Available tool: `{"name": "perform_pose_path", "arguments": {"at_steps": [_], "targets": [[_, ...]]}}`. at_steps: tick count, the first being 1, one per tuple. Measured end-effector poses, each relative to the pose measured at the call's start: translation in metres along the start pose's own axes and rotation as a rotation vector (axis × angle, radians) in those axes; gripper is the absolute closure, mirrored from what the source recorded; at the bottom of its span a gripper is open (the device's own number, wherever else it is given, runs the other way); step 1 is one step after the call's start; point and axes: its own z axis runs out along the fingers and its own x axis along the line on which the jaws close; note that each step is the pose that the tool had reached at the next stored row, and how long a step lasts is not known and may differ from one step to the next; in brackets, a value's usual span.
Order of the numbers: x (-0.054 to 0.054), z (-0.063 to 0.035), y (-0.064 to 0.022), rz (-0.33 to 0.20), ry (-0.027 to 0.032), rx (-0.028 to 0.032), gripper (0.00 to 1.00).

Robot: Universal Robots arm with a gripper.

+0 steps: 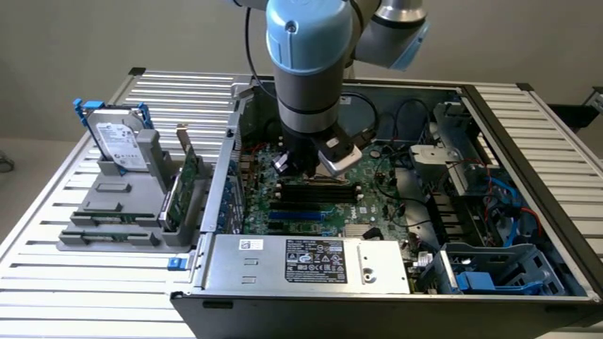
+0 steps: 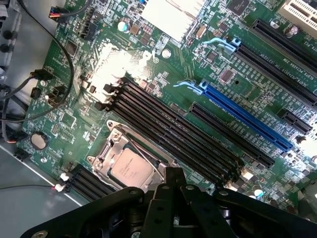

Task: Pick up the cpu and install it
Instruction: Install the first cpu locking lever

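Cpu (image 2: 130, 171): sits in metal socket (image 2: 113, 148) on green board (image 2: 163, 64), beside black memory slots (image 2: 168, 124).
Claw (image 2: 171, 196): clenched, empty, just above cpu.
Writing: drive (image 1: 121, 135) label, power box (image 1: 311, 263) sticker, unreadable.

Motherboard (image 2: 163, 64): green, fine pale tracing. Cpu (image 2: 130, 167): pale silver top, in a grey metal socket (image 2: 116, 144). Beside the socket, black slots (image 2: 168, 124); beyond them one blue slot (image 2: 247, 119) with light-blue clips. Arm (image 1: 306, 42): light blue and grey. Bench (image 1: 56, 233): silver, ribbed. Hard drive (image 1: 118, 141): silver, blue bracket.
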Motion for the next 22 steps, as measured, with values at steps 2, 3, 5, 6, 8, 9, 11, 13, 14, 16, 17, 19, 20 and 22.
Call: {"name": "perform_pose_path", "arguments": {"at_steps": [2, 3, 5, 6, 8, 9, 11, 13, 14, 16, 17, 19, 20, 22], "targets": [[0.000, 0.0021, -0.0002, 0.000, 0.0001, -0.0002, 0.89], [-0.001, 0.0033, -0.0005, 0.001, 0.0002, -0.0001, 0.89], [-0.001, 0.0055, -0.0010, 0.001, 0.0002, -0.0003, 0.89], [-0.001, 0.0064, -0.0011, 0.001, 0.0002, -0.0002, 0.89], [-0.001, 0.0077, -0.0016, 0.001, -0.0002, -0.0001, 0.89], [-0.001, 0.0082, -0.0022, 0.001, -0.0004, 0.0000, 0.89], [0.000, 0.0091, -0.0043, 0.002, -0.0011, 0.0003, 0.89], [0.002, 0.0100, -0.0069, 0.003, -0.0016, 0.0005, 0.89], [0.002, 0.0103, -0.0077, 0.004, -0.0020, 0.0003, 0.89], [0.003, 0.0106, -0.0084, 0.004, -0.0034, -0.0006, 0.89], [0.003, 0.0107, -0.0087, 0.004, -0.0045, -0.0016, 0.89], [0.003, 0.0110, -0.0097, 0.004, -0.0071, -0.0050, 0.89], [0.004, 0.0112, -0.0103, 0.004, -0.0090, -0.0076, 0.89], [0.004, 0.0117, -0.0116, 0.004, -0.0135, -0.0143, 0.89]]}}
